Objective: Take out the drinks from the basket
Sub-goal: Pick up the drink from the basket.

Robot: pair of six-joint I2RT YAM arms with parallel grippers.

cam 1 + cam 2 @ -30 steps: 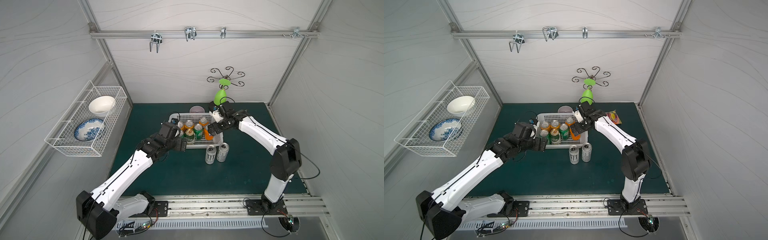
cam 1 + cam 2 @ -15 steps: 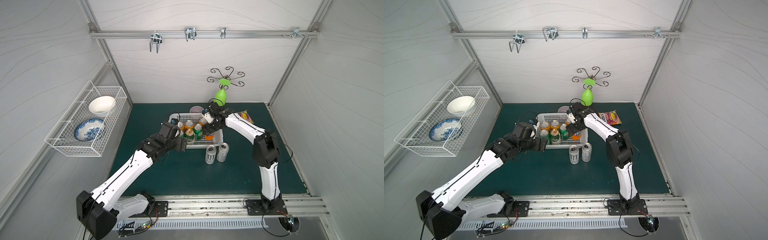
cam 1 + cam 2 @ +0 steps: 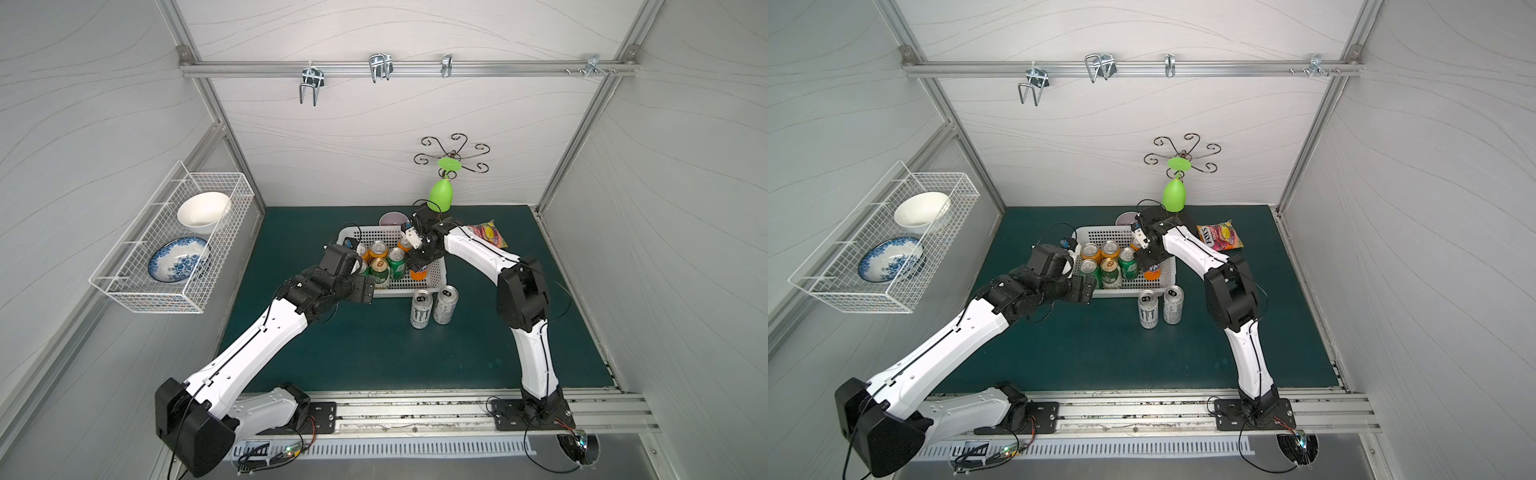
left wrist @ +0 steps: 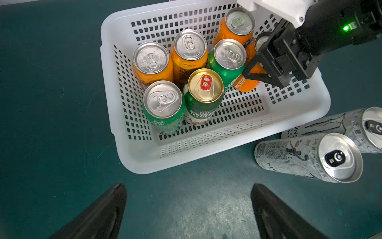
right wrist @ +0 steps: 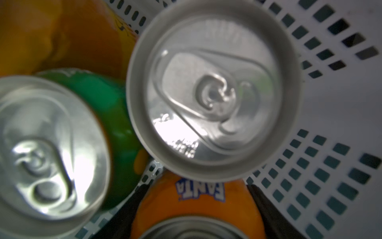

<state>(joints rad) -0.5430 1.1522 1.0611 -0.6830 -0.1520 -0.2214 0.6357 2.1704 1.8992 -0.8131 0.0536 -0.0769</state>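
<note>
The white basket (image 3: 395,291) (image 4: 206,153) holds several upright drinks: orange cans (image 4: 152,62), green cans (image 4: 163,107) and a gold-topped can (image 4: 203,91). My right gripper (image 3: 417,266) (image 3: 1148,266) (image 5: 197,187) reaches into the basket's right end and is shut on an orange Fanta can (image 5: 186,209) (image 4: 246,84), with a finger pressed on each side. That can leans in the left wrist view. My left gripper (image 4: 188,186) (image 3: 365,291) stands open over the mat just outside the basket's front wall. Two tall silver-white cans (image 3: 422,309) (image 3: 444,305) stand on the mat in front of the basket.
A wire rack with two bowls (image 3: 174,241) hangs on the left wall. A candy bag (image 3: 486,232) lies right of the basket. A green glass (image 3: 441,195) hangs above the basket's far right corner, and a pale cup (image 3: 392,218) stands behind it.
My right gripper has closed from open onto the orange can, and the right arm's elbow has swung in and forward. The left arm has not moved.
</note>
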